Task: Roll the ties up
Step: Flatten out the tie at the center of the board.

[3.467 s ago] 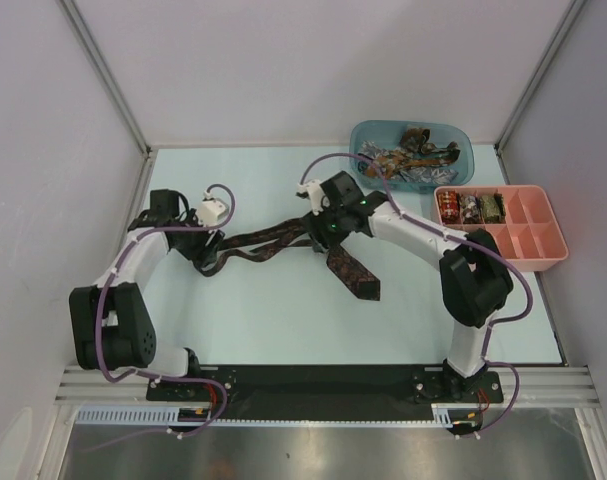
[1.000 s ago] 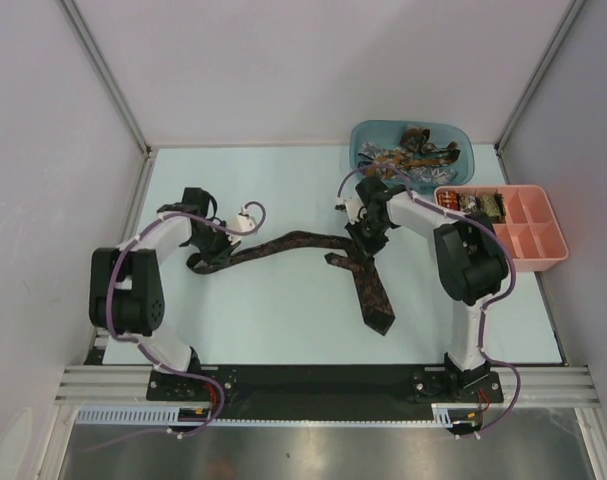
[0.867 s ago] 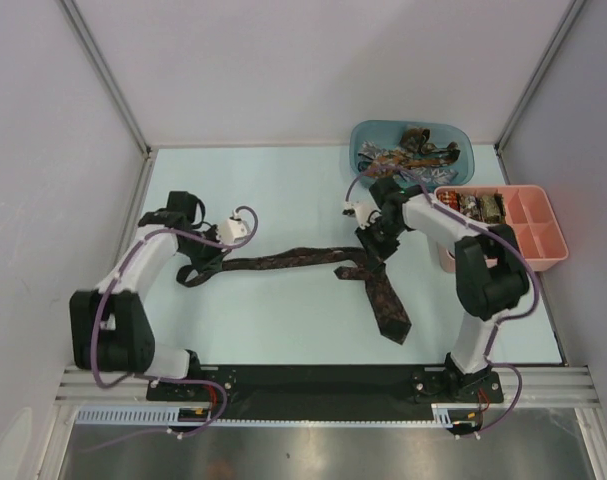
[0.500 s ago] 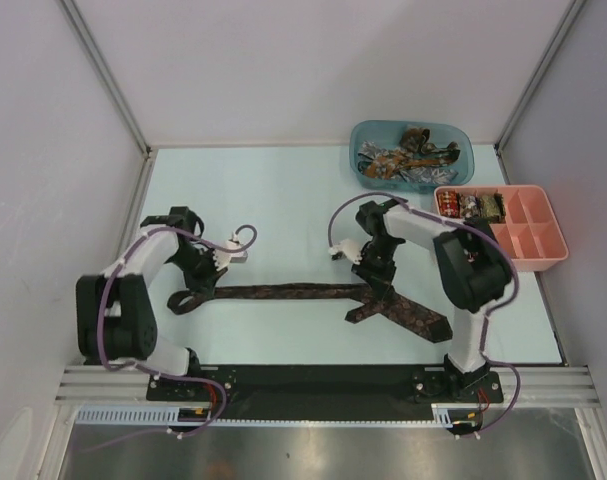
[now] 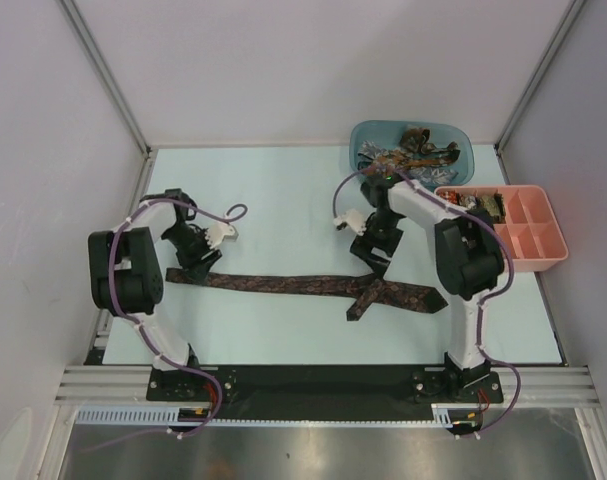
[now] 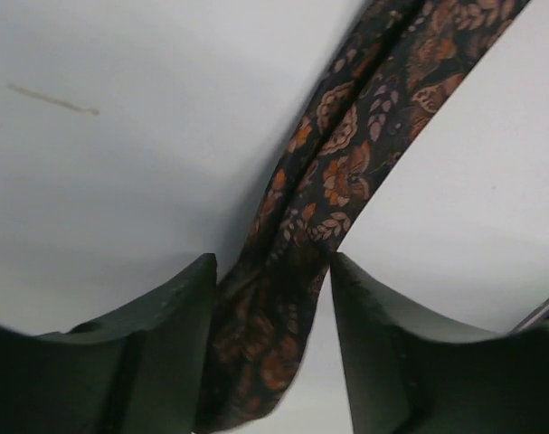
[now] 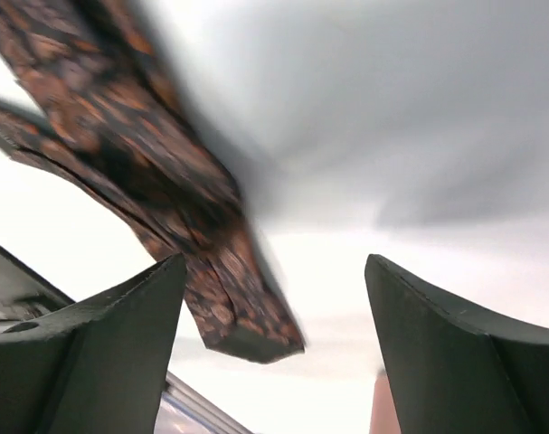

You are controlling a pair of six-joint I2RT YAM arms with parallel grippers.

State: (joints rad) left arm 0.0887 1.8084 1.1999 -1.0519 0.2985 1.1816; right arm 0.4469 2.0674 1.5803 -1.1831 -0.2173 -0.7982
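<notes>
Left gripper (image 6: 272, 264) is opening around the narrow end of the brown leaf-print necktie (image 5: 283, 285), cloth bunched btwn both fingers. Right gripper (image 7: 274, 264) is spread wide, nothing pinched; the necktie's folded part lies beside its left finger, view blurred. Vs 0.5 s ago: right gripper has let go & pulled back toward the far edge. The wide end, then angled to the near-right corner, now points at the right edge. The necktie runs nearly straight across the table w/ 1 fold right of centre. Left arm's elbow is tucked at the left edge; right arm is doubled up beside the pink tray (image 5: 549, 258).
</notes>
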